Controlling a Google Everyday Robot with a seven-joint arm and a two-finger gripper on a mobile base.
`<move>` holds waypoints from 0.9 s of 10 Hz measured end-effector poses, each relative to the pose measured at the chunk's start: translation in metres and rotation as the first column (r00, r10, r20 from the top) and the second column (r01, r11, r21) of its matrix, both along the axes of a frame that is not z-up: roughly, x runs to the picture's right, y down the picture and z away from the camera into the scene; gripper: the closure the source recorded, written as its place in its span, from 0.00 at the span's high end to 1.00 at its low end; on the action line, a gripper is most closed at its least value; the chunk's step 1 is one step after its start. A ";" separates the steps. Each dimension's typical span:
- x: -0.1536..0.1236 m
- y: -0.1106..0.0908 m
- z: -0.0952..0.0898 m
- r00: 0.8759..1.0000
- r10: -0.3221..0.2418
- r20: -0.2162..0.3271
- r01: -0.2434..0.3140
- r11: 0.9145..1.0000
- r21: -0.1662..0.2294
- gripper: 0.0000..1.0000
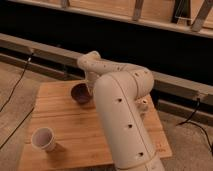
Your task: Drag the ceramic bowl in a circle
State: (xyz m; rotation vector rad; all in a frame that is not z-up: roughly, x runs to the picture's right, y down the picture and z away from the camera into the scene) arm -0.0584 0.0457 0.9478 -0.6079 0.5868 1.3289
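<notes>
Step in hand looks like getting a hold on the bowl (79,93), before the drag, imo. The bowl sits near the table's (75,127) far edge, a bit left of middle. The gripper (89,89) is down at the bowl's right rim, touching or just beside it. The arm blocks the view, so can't tell if the jaws are spread or pinching the rim. Next move prob needs a firm hold, then sliding it round w/o lifting or tipping. The cup (42,139) is by the front-left corner, well apart.

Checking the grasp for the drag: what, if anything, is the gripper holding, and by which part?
It cannot be told. The gripper is at the rim of the bowl, on the side nearest the arm, which hides any hold.
</notes>
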 end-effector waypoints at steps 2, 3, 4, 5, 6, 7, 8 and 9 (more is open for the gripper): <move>0.000 0.005 0.000 1.000 0.025 0.018 -0.025 1.000 -0.007 0.04; 0.001 0.007 -0.003 0.999 0.036 0.027 -0.036 0.999 -0.013 0.00; 0.000 0.010 -0.007 0.999 0.040 0.037 -0.039 0.999 -0.021 0.00; -0.002 0.015 -0.012 0.998 0.035 0.048 -0.033 0.999 -0.031 0.00; -0.004 0.018 -0.015 0.998 0.030 0.057 -0.028 0.999 -0.040 0.00; -0.007 0.026 -0.021 0.997 0.021 0.069 -0.017 0.998 -0.057 0.00; -0.008 0.034 -0.026 0.997 0.014 0.079 -0.008 0.997 -0.073 0.00; -0.009 0.043 -0.032 0.996 0.005 0.089 0.003 0.996 -0.090 0.00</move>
